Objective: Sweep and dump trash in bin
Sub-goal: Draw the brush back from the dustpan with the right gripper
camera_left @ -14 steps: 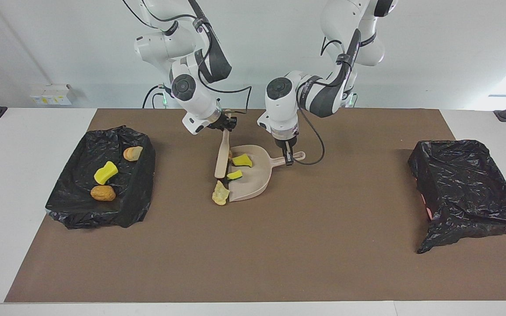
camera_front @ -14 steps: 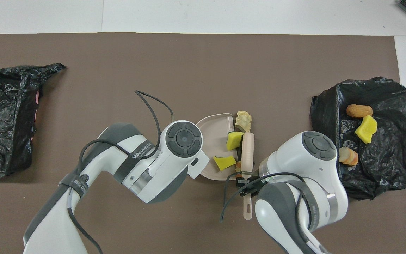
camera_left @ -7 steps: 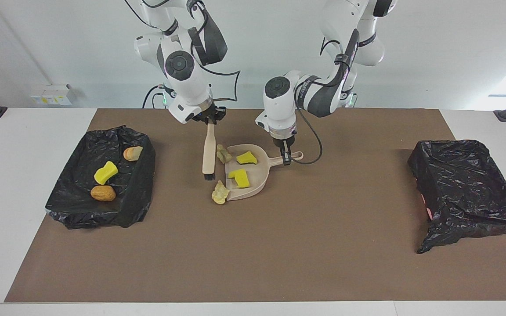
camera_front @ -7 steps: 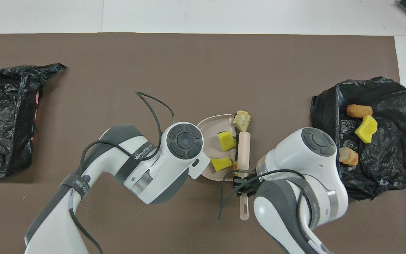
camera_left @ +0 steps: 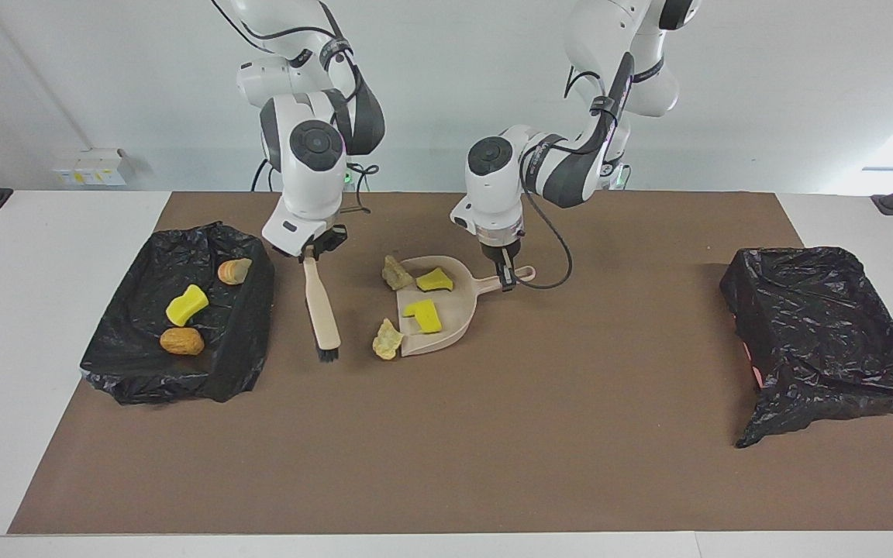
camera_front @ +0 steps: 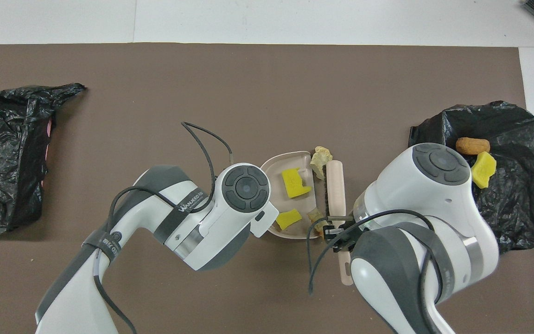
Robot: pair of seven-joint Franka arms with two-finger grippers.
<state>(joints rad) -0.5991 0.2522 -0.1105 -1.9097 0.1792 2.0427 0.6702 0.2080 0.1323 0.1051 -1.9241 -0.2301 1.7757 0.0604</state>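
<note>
Right gripper (camera_left: pixel 313 252) clamped our brush (camera_left: pixel 322 306) beside the dustpan (camera_left: pixel 446 318); left gripper (camera_left: pixel 504 271) gripped its handle. Two sponges (camera_left: pixel 425 315) lay in the pan, two chunks (camera_left: pixel 387 340) at its mouth. We judged sweeping unfinished; next, push those chunks in.

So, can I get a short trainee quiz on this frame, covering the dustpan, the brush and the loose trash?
1. How many lumps lie inside the dustpan?
2. True or false: the brush is touching the tan chunks at the dustpan's mouth.
3. The left pincer is shut on: A the brush, B the dustpan's handle, C nothing.

Key
1. Two, both yellow sponges.
2. False. The right pincer holds it clear of both chunks, toward the right arm's end of the table.
3. B.
</note>
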